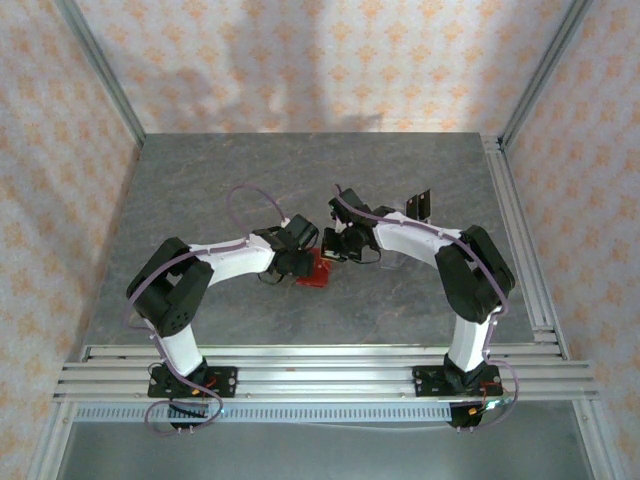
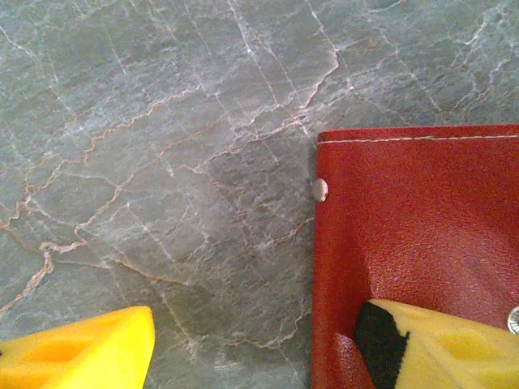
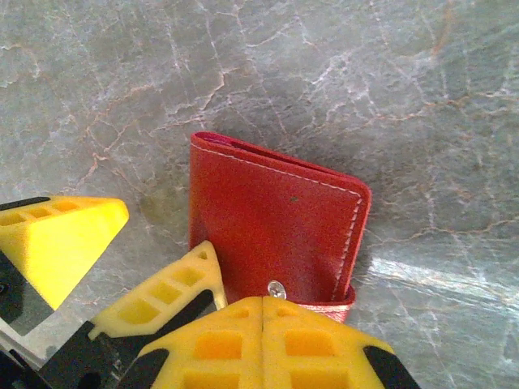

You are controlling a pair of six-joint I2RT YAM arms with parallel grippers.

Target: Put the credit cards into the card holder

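Observation:
The red card holder [image 1: 318, 270] lies closed and flat on the grey table, between both grippers. In the left wrist view the card holder [image 2: 413, 219] is at the right. My left gripper [image 2: 255, 328] is open, with one finger [image 2: 446, 348] resting on the red cover and the other over bare table. My right gripper [image 3: 262, 306] is shut, its tips meeting at the card holder's [image 3: 268, 219] near edge beside the snap stud [image 3: 276, 288]. I cannot tell whether leather is pinched there. Two dark credit cards are tilted up behind the right arm.
The left gripper's fingers [image 3: 65, 239] crowd the right wrist view at lower left. A small clear object [image 1: 392, 262] lies beside the right forearm. Patterned walls enclose the table [image 1: 250, 170] on three sides, with metal rails [image 1: 320, 365] along the near edge.

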